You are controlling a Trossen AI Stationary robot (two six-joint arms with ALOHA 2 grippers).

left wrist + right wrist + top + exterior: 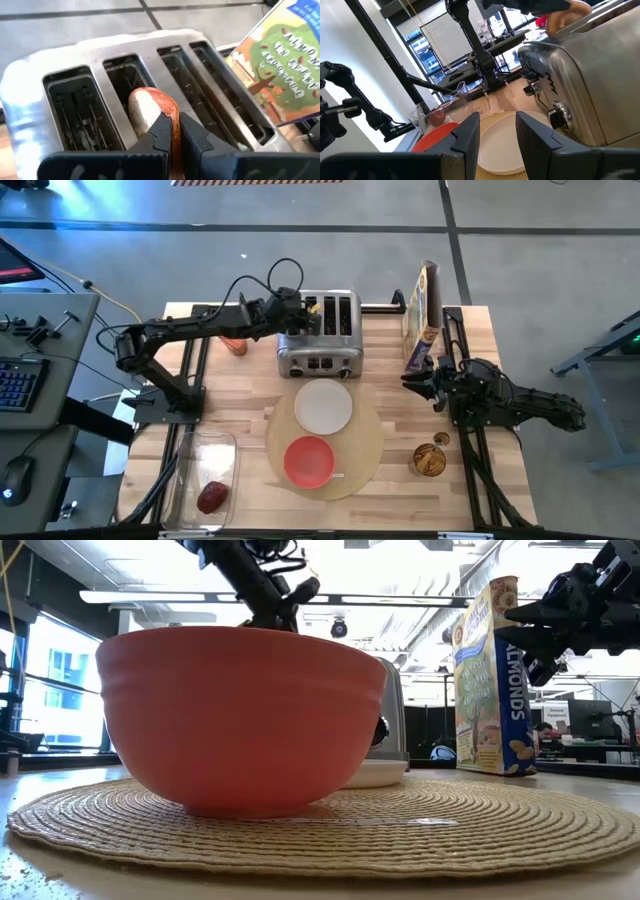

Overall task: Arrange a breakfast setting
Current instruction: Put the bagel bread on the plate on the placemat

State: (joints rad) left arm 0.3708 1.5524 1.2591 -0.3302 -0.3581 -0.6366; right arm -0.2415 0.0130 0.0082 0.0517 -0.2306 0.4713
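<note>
Toast slice [150, 107] is pinched by left gripper [174, 131] in toaster [318, 348] slot, frame's upper centre. Crust could be snagged on the slot; thin grip, slip likely. Right gripper [497, 131] parked at right, spread, empty.

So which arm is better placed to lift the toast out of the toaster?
Left: its gripper is shut on the round toast slice in the silver four-slot toaster. The right gripper waits beside it, empty.

Carton [494, 680] right of toaster [392, 715] — side panel: "ALMONDS" | Carton face, left wrist view — "ALMON…", "IN EVERY SPOONFUL" | No other text legible.
</note>
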